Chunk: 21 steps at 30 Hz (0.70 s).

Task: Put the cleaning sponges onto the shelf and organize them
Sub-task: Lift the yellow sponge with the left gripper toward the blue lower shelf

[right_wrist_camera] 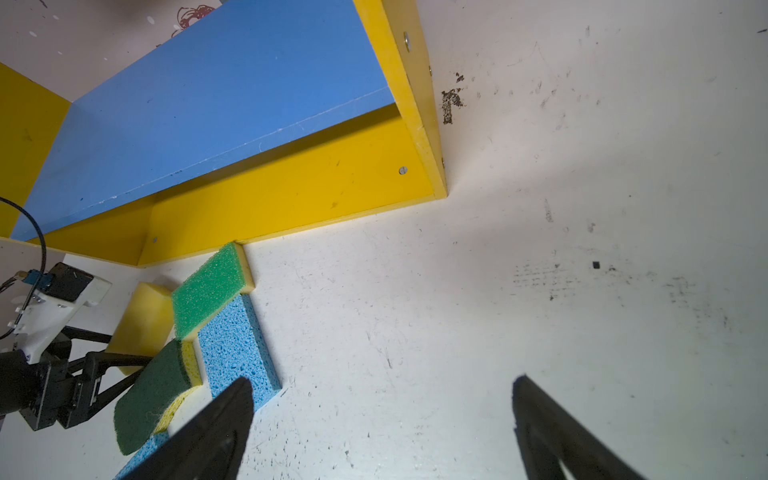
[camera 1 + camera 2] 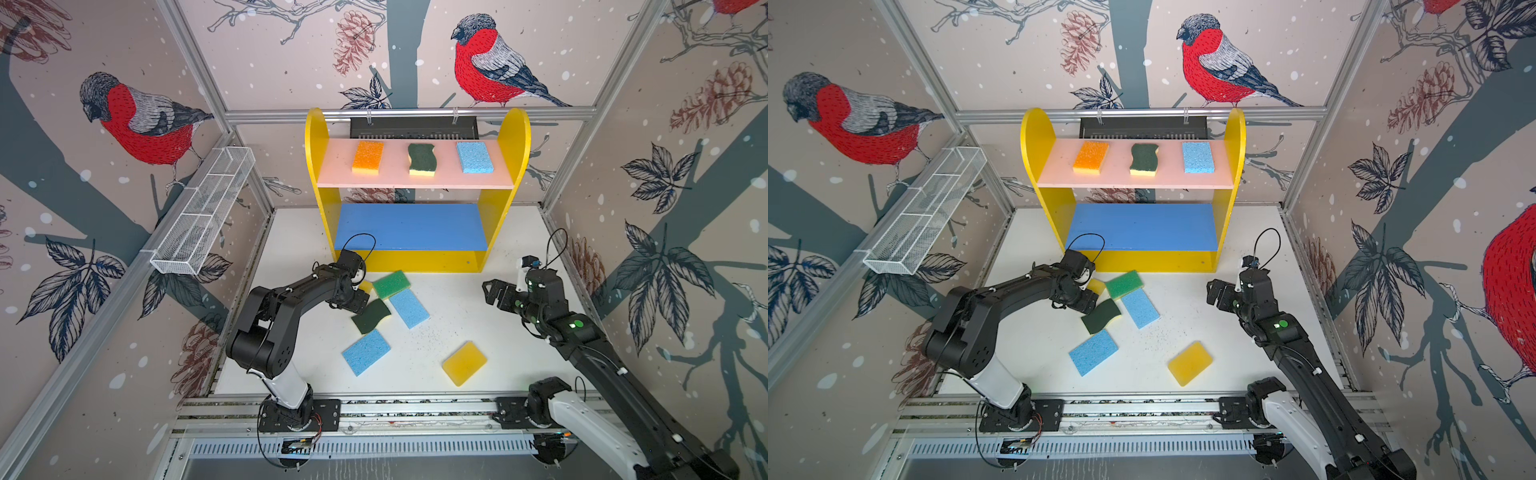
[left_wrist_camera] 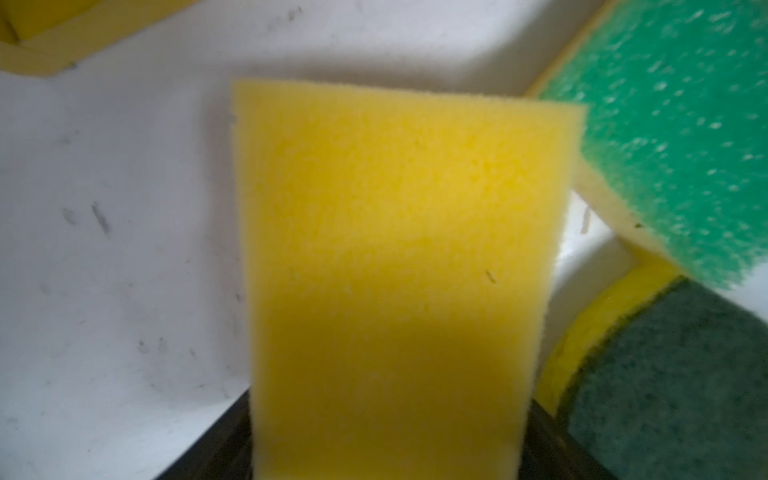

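Aluminium-framed walls of bullfinch-and-pinecone wallpaper (image 2: 291,62) enclose a scuffed white tabletop (image 2: 432,357); a white wire-mesh basket (image 2: 203,212) hangs along the left wall.

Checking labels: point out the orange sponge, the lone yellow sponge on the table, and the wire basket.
orange sponge (image 2: 368,156), in a top view, middle of its top face.
lone yellow sponge (image 2: 464,363), in a top view, centre of its top face.
wire basket (image 2: 203,210), in a top view, mesh wall.
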### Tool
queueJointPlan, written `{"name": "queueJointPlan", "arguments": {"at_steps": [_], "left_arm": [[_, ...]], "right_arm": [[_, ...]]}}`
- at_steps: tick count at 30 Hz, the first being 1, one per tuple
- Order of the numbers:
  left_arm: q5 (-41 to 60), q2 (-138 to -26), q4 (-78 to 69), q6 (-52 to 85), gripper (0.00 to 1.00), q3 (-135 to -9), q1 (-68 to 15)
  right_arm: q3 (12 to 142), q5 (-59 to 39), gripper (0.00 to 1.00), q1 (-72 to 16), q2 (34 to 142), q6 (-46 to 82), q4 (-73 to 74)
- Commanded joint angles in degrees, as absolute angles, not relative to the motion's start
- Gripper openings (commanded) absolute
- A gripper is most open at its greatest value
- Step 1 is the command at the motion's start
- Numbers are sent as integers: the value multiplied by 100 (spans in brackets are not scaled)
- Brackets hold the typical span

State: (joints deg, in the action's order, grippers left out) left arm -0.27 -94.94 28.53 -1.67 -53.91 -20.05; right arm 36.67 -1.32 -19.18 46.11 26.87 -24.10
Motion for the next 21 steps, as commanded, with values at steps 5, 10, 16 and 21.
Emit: {"name": "queueJointPlan", "arguments": {"at_steps": [5, 10, 16, 21], "left_arm": [[-78, -9469, 2699, -237, 83, -5405, -2004], [-40, -9596, 2681, -215, 80, -5388, -2004], [-70, -9635, 2680, -102, 72, -5390, -2004], [-332, -9813, 2825, 182, 64, -5497, -2013]], "right_arm": [[3640, -169, 97, -1912, 4608, 2687, -2264], [3614, -164, 97, -1911, 4565, 2683, -2251], [3586, -176, 97, -1914, 4528, 2683, -2233], [3586, -205, 97, -1911, 4506, 2674, -2238]]}}
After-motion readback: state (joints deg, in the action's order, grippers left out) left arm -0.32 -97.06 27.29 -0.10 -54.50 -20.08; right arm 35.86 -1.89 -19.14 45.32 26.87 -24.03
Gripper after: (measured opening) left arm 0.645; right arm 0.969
